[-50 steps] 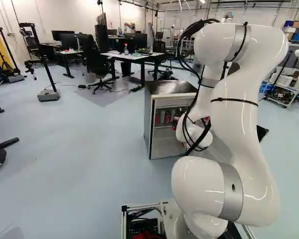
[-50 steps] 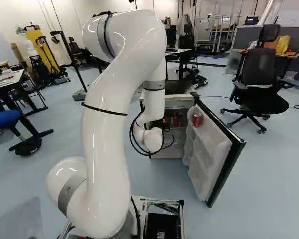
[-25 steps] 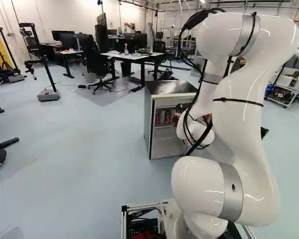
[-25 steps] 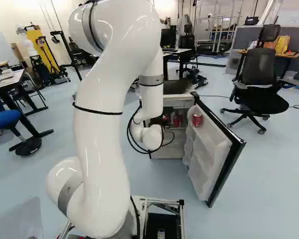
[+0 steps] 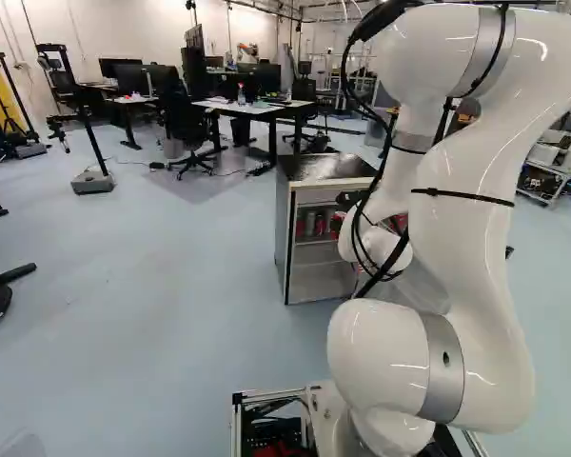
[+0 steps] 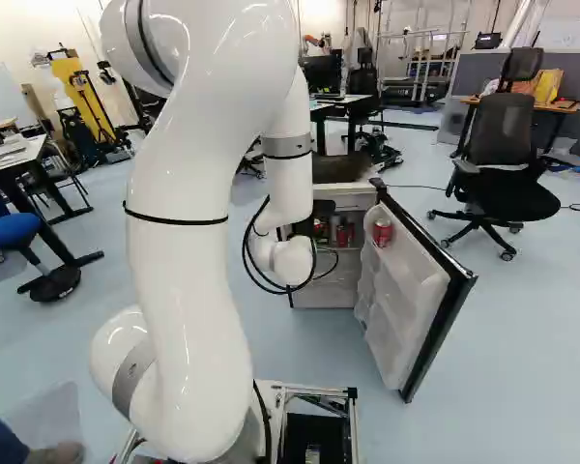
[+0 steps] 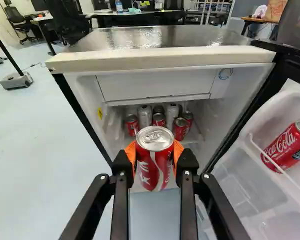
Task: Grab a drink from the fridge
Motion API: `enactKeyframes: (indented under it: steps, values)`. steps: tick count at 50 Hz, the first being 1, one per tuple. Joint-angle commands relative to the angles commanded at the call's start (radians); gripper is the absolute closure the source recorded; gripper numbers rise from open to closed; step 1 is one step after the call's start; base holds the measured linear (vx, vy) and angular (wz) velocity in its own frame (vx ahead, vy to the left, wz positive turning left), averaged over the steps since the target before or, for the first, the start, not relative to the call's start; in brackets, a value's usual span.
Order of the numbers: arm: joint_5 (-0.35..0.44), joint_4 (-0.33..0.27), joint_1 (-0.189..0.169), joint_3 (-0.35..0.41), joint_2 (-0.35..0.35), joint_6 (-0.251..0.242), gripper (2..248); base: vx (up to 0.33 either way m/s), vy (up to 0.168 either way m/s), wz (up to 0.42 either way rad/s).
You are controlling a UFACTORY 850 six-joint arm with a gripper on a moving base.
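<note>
The white arm [image 6: 188,222] is standing tall, then bending down. Its gripper [image 6: 305,230] is squeezing a red can [image 7: 155,170] in front of the fridge's [image 7: 160,57] front edge, near the middle. Another red can [image 7: 288,146] is sitting in the open door [image 6: 411,300].

Bright light here, apparently from overhead, with glare flashing off the top of the fridge [image 7: 162,57], crisp highlights gleaming on the white arm [image 5: 466,252] nearer than it, dimmer shade in its depths, and a soft shadow across the floor [image 5: 207,192] by the desk [image 5: 247,109] beyond it!
</note>
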Motion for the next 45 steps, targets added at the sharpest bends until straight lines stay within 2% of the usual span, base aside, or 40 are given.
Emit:
enactKeyframes:
  steps: [45]
  values:
    - [-0.083,0.0,0.008,0.021,0.132,0.0,156,0.0,0.0,0.0]
